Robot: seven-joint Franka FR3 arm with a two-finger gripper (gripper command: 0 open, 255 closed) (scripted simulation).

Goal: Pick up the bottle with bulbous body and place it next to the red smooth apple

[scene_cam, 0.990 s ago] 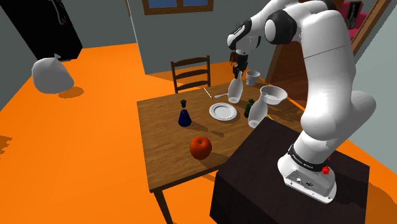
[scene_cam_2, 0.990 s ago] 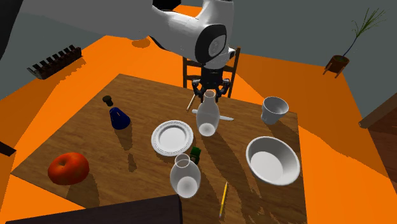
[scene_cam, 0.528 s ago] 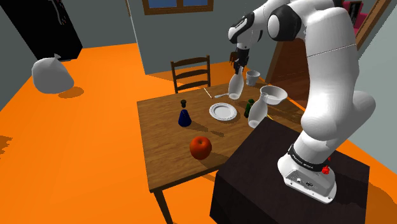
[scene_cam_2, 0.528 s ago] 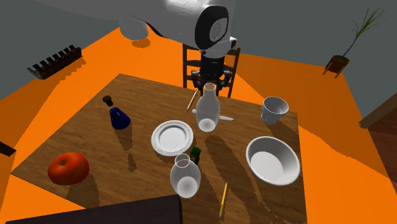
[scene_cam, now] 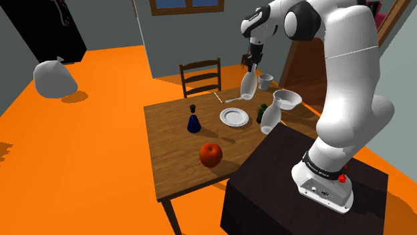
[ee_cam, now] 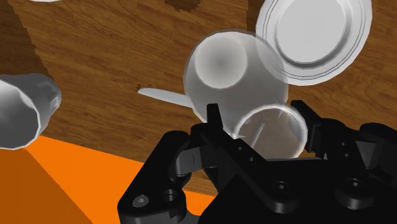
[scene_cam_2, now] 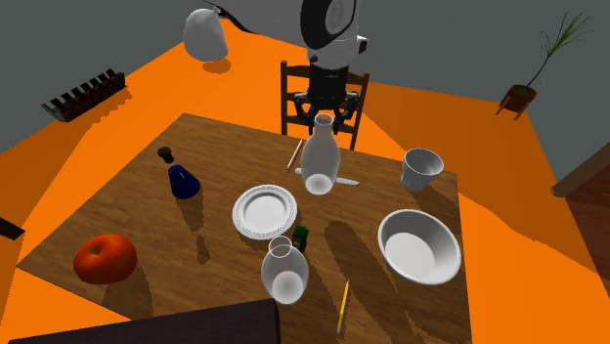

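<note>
A pale translucent bottle [scene_cam: 247,87] [scene_cam_2: 319,163] with a bulbous body hangs upright above the far side of the wooden table [scene_cam: 175,160]. My gripper [scene_cam: 252,65] [scene_cam_2: 326,111] is shut on its neck from above. In the wrist view the black fingers [ee_cam: 214,116] clasp the bottle's rim, and its round body [ee_cam: 222,70] hangs below over the tabletop. The red apple [scene_cam: 210,154] [scene_cam_2: 105,258] lies near the table's front edge, far from the gripper.
A second, similar pale bottle [scene_cam_2: 284,271] stands by the stand's edge beside a small green object [scene_cam_2: 301,236]. A blue flask [scene_cam_2: 182,181], white plate [scene_cam_2: 265,211], bowl [scene_cam_2: 418,245], cup [scene_cam_2: 421,168] and pencil [scene_cam_2: 343,305] share the table. A chair [scene_cam: 200,77] stands behind it.
The gripper has risen with the bottle in it, lifting it higher above the table. Nothing else on the table has moved.
</note>
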